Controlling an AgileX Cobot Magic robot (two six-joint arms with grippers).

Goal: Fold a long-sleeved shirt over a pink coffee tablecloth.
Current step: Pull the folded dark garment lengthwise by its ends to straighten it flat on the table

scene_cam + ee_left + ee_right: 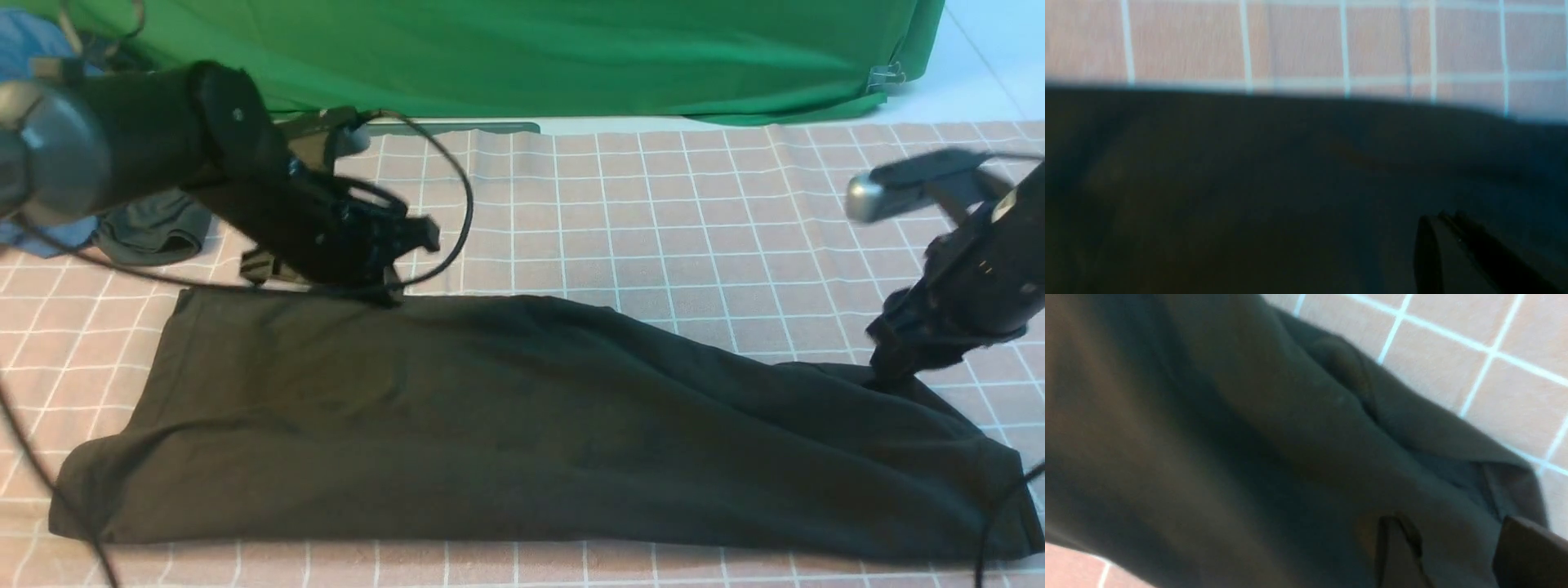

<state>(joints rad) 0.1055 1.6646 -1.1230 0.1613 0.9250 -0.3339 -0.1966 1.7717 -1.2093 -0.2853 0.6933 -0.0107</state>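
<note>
The long-sleeved shirt (pixel 490 425) lies as a long black band across the pink coffee tablecloth (pixel 653 212), reaching from the left side almost to the right edge. My left gripper (pixel 388 292) hangs at the band's far edge, left of centre. In the left wrist view its fingers (pixel 1429 245) are pressed together just over the black cloth (pixel 1249 196), with nothing seen between them. My right gripper (pixel 886 371) is down at the far right corner of the shirt. There its fingers (pixel 1396 547) stand apart over the wrinkled fabric (pixel 1208 457), near the shirt's edge on the grid cloth (pixel 1453 363).
A bright green cloth (pixel 522 57) hangs along the back. At the far left a small dark grey garment (pixel 151 233) is bunched with blue cloth. A black cable (pixel 457 212) loops from the left arm over the tablecloth; another cable (pixel 996 514) crosses the shirt's right end.
</note>
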